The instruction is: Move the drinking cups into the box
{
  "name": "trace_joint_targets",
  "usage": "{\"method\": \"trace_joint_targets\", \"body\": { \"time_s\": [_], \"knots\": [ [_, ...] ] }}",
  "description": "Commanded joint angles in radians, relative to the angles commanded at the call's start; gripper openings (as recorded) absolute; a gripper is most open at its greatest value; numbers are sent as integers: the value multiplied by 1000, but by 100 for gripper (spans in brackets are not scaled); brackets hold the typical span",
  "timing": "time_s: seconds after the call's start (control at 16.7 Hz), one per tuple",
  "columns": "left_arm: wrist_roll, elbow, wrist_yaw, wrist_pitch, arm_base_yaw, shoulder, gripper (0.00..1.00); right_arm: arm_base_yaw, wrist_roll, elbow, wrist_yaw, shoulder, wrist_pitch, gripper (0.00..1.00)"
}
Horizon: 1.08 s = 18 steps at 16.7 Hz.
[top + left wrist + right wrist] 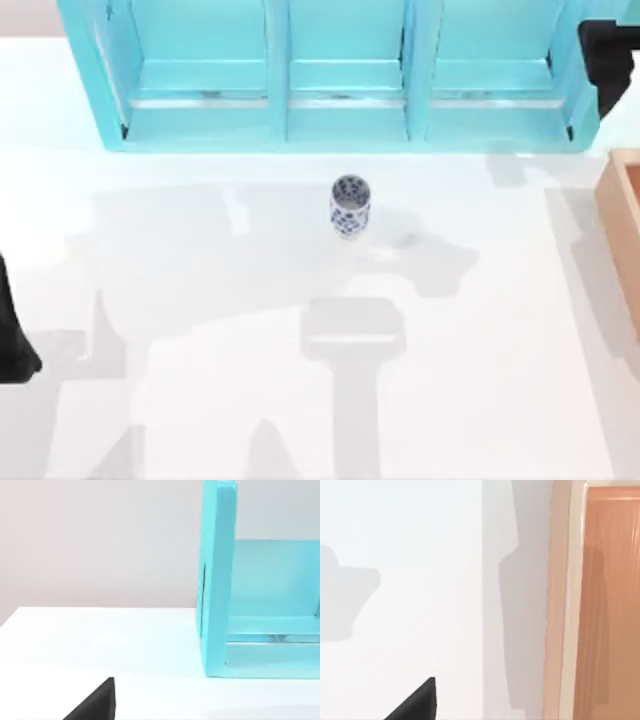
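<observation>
Porcelain cup, top view: one blue-and-white drinking cup (349, 206) stands upright near mid-table, in front of the turquoise cabinet (340, 75), apart from it. I see just this one cup on the white table (200, 300).
Box, top view: tan box (622, 225) at the right edge, partly cut off, well apart from the cup.
Left arm, top view: dark shape (12, 335) at the left edge, near side, parked; finger spread cannot be told.
Right arm, top view: dark shape (612, 55) at the far right corner, by the cabinet end; its pincer state cannot be told either.
Left wrist view: cabinet side wall (217, 580) and bare tabletop; a dark wedge (95, 702) at the frame edge, probably part of the gripper.
Right wrist view: box rim and wood-coloured inside (612, 605) close beside bare table; similar dark wedge (415, 702).
Risk, tipping: cup is tall and narrow; a sideways brush on approach could knock it over and roll it.
Risk, cabinet: a reach from the far side could clip the cabinet front.
Risk, carry: long travel to the box; a loose grip on glazed walls may slip.
Risk, release: catching the box rim could tip the cup outside.
</observation>
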Motion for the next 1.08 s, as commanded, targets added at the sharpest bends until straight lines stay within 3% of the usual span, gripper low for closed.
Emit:
{"method": "trace_joint_targets", "body": {
  "time_s": [0.3, 0.48, 1.08],
  "knots": [
    [0, 0, 0, 0, 0, 0, 100, 340, 335, 352, 62, 340, 2, 100],
    [0, 0, 0, 0, 0, 0, 100, 450, 445, 459, 85, 447, 8, 100],
    [0, 0, 0, 0, 0, 0, 100, 466, 461, 417, 88, 472, 77, 100]
  ]
}}
